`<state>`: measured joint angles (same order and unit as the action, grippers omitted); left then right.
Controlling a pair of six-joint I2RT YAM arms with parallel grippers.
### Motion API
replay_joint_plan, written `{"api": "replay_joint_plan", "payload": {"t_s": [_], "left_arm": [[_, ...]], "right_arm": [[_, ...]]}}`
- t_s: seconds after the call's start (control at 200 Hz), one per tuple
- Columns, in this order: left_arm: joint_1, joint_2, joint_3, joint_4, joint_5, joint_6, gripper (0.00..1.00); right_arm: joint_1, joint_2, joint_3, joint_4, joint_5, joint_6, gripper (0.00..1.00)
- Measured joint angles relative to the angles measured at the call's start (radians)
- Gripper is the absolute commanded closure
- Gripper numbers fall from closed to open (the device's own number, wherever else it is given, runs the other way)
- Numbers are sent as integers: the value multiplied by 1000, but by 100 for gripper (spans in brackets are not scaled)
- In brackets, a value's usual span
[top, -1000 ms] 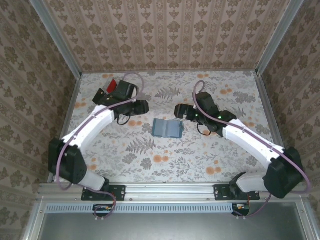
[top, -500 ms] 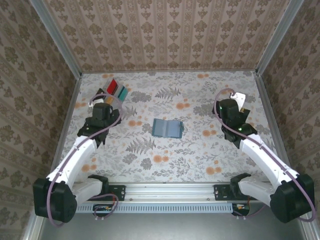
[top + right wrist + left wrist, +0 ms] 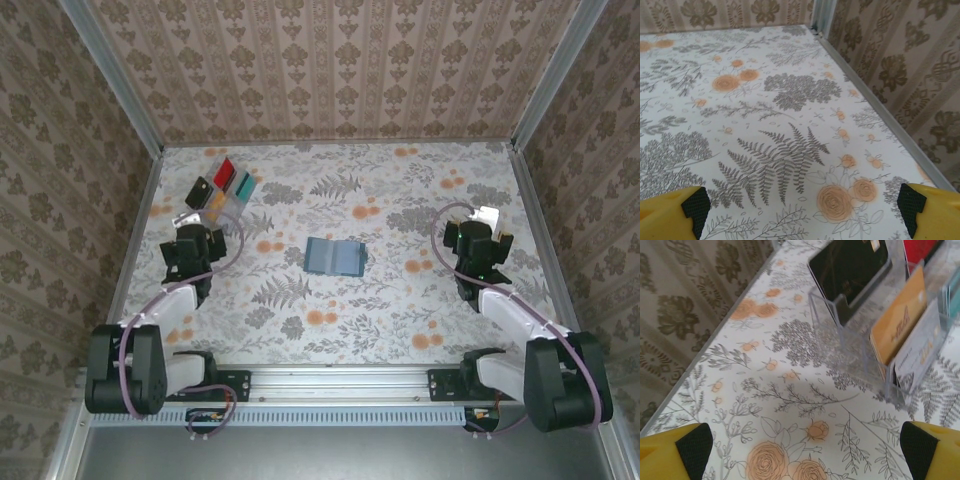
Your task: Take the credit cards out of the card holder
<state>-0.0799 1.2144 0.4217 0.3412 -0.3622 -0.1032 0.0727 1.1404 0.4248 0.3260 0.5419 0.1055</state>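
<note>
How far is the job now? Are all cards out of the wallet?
Done, apparently: the cards stand in a clear rack at far left; the wallet lies open mid-table, no card showing in it. In hand: nothing; the left end effector and right end effector are open and empty. Left: probably nothing.

I see both arms built alike: the left arm (image 3: 165,310) and the right arm (image 3: 515,315) each carry a smooth white curved shell between chunky black joint housings, and each sits on a flat black base plate (image 3: 215,380). A mauve cable (image 3: 122,345) runs along each arm in loose loops. On my wrist feeds the fingers (image 3: 660,452) are bright yellow, blocky moulded pieces, with matte black pads (image 3: 696,205) set into their inner faces.
</note>
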Motion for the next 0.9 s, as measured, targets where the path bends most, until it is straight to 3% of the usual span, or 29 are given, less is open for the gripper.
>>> {"api": "replay_joint_plan", "payload": {"t_s": [0.185, 0.44, 0.645, 0.9], "left_arm": [[46, 75, -74, 232, 142, 82, 0], [62, 151, -82, 425, 313, 132, 0], [63, 254, -82, 525, 362, 142, 0], [68, 317, -77, 556, 367, 142, 0]], "right_arm": [[-17, 78, -49, 189, -119, -34, 0], [-26, 206, -58, 384, -283, -52, 0], [-26, 301, -92, 539, -345, -59, 0], [-6, 381, -89, 584, -343, -77, 0]]}}
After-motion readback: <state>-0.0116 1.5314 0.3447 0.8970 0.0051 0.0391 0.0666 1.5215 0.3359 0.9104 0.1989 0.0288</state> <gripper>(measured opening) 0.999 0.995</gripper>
